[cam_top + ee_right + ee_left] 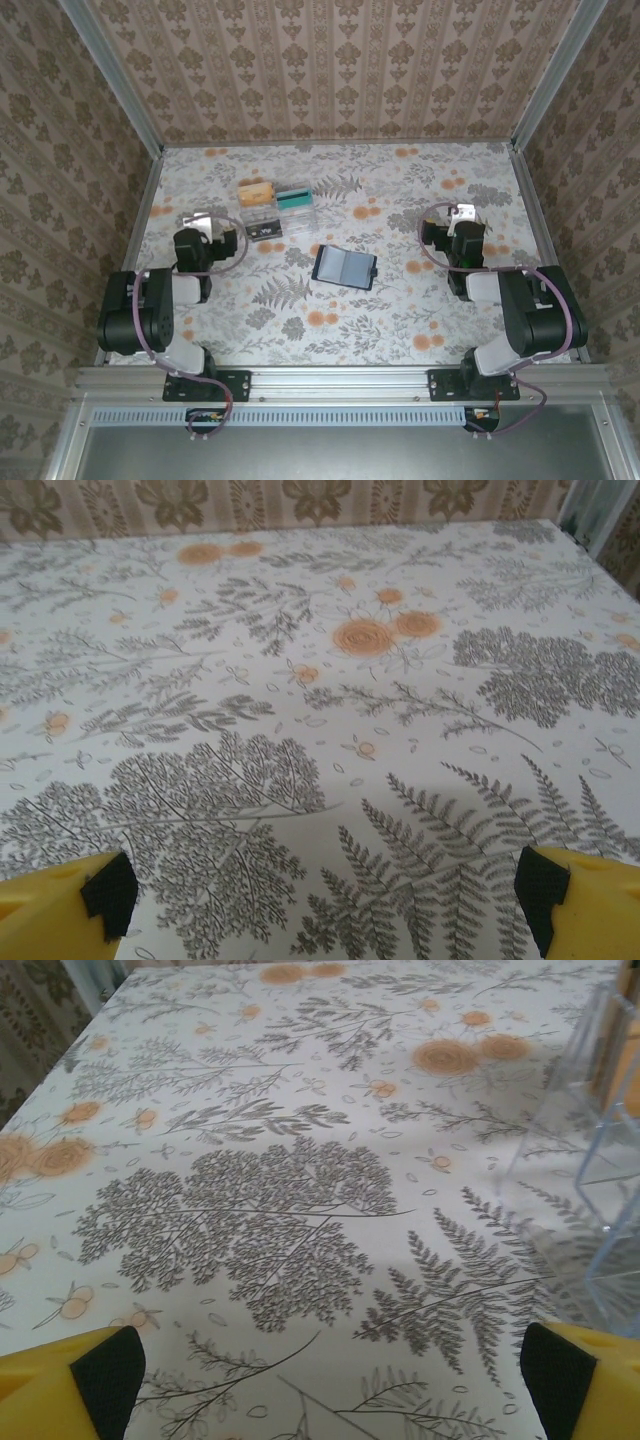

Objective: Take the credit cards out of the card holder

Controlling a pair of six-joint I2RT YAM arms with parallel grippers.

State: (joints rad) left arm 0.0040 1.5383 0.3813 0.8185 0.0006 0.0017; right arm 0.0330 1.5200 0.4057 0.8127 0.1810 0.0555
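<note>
Jaws of left gripper (330,1375) and right gripper (327,895) are spread fully wide, nothing gripped; card holder (345,267) is seen lying apart between them.

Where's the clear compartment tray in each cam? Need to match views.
Top external: clear compartment tray left of centre, beyond and left of the card holder.
Left wrist: clear compartment tray at the right edge, cut off by the frame.
Right wrist: faces tablecloth toward the wallpapered back wall.
Shared landmark: the tablecloth's fern-and-orange-flower print.
</note>
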